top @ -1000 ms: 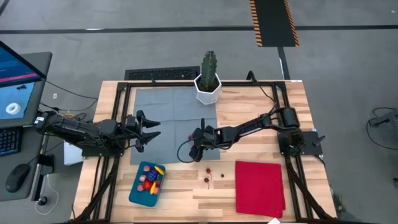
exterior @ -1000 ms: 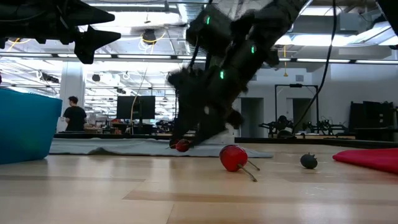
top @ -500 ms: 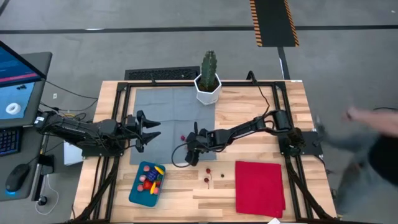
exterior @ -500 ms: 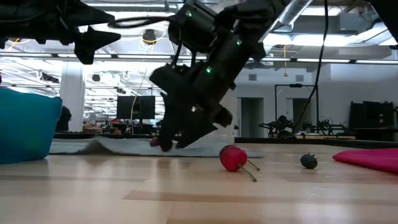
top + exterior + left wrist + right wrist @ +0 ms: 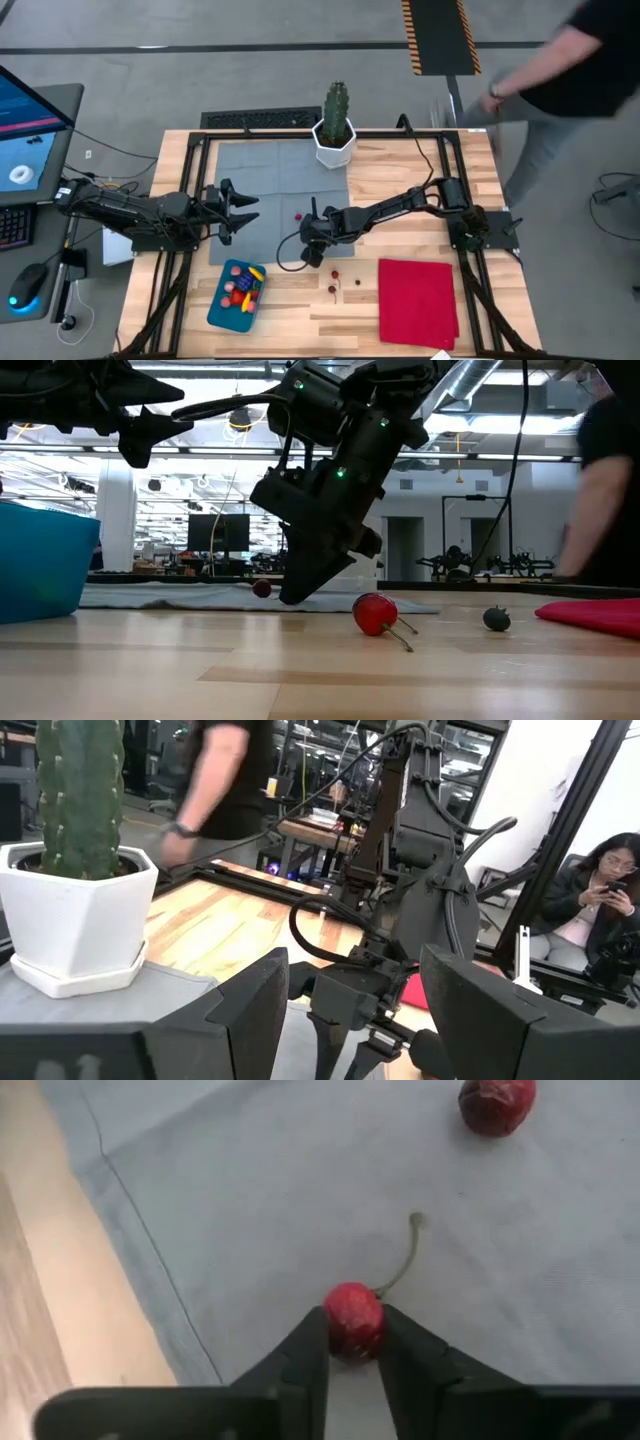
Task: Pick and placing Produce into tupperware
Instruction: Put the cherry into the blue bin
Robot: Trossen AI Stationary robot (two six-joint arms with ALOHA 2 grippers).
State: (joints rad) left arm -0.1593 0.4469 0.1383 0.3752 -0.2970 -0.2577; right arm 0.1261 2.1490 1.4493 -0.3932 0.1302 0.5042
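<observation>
Now, from my remote seat, I start at the left: my left gripper [image 5: 243, 207] hangs over the grey mat [image 5: 262, 165] with its jaws spread wide and holding no item. Below it, the teal tupperware [image 5: 217, 305] sits on the wooden table [image 5: 400, 175] with several produce pieces inside. Toward the middle, my right gripper [image 5: 352, 1342] is down at the mat's near edge, its fingers pinched on a small red cherry [image 5: 352, 1318] with a stem. A second dark red piece [image 5: 496, 1104] lies apart on the mat. Further right, a red cherry [image 5: 376, 613] and a dark one [image 5: 496, 619] rest on the wood, then the red cloth [image 5: 418, 298]. A person [image 5: 560, 70] leans past the table's far right corner.
</observation>
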